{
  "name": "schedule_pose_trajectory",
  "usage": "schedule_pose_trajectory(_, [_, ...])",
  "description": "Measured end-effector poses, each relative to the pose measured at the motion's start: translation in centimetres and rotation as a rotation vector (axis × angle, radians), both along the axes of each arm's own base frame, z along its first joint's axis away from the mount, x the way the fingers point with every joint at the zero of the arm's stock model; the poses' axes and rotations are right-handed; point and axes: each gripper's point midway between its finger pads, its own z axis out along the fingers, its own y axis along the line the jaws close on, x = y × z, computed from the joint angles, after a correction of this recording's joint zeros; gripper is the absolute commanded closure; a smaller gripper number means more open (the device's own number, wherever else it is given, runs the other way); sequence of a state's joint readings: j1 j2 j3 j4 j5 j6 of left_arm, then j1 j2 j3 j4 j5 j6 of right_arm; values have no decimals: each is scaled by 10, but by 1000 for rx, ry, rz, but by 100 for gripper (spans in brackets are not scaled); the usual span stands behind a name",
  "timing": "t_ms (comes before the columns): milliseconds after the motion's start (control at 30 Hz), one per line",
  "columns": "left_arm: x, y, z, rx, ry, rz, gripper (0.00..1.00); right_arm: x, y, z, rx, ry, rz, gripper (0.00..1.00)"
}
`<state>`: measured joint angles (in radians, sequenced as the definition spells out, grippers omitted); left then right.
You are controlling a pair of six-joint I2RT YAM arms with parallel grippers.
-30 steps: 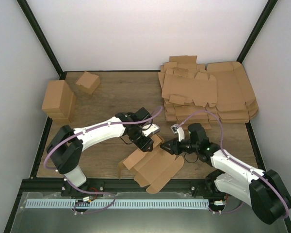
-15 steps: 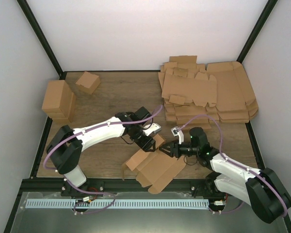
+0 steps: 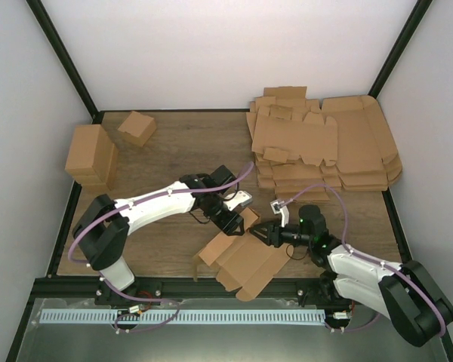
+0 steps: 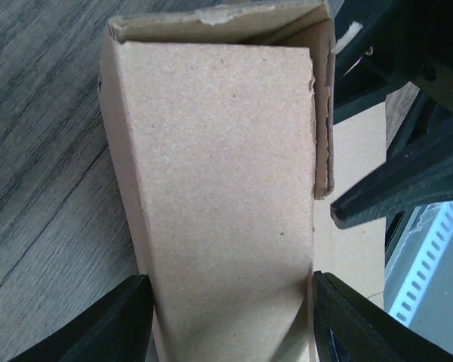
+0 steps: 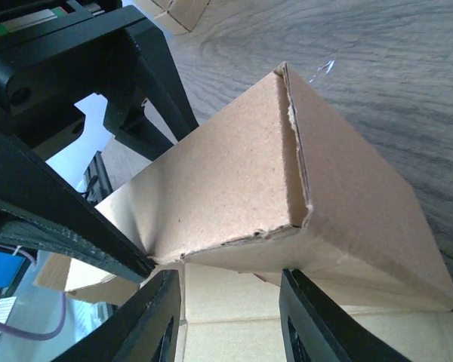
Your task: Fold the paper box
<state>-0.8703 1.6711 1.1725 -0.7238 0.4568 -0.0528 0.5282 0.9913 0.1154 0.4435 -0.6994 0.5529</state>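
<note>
Wood-grain bench (image 3: 174, 143), white walls on three sides and a black frame around the lot. At the back right lies a stack of flat blanks (image 3: 325, 143); at the back left stand a tall carton (image 3: 90, 154) and a small cube carton (image 3: 137, 127).

The box (image 3: 249, 264) lies at the front centre of the bench, between the two arms and near the front edge. It is part-folded: a flat panel spreads toward the front edge, and one long wall is turned up at its far end.

The left hand (image 3: 228, 224) reaches down onto that upturned section. Seen from its wrist, its fingers (image 4: 113, 324) sit tight against both sides of the folded cardboard, gripping it.

The right hand (image 3: 263, 232) comes in from the right, just beside the left one. Its fingers (image 5: 155, 320) stand apart, the flat panel showing through the gap, and the folded corner sits just beyond their tips. In the left wrist view, one right finger (image 4: 392, 188) points at the wall's torn edge.
</note>
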Motion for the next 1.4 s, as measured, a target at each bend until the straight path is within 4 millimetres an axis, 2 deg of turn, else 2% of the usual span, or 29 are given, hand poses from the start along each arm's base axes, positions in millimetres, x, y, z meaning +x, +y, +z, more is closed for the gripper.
schedule_pose_trajectory(367, [-2, -2, -6, -1, 26, -8, 41, 7, -4, -12, -52, -62, -27, 72])
schedule_pose_trajectory(767, [-4, -8, -2, -26, 53, -21, 40, 10, -5, -27, -92, -54, -27, 73])
schedule_pose_trajectory(1000, [-11, -12, 3, -58, 87, -41, 34, 13, -5, -27, -95, -66, -35, 74])
schedule_pose_trajectory(1400, [7, -14, -2, -2, 38, 6, 30, 22, -1, -30, -111, -64, -35, 76])
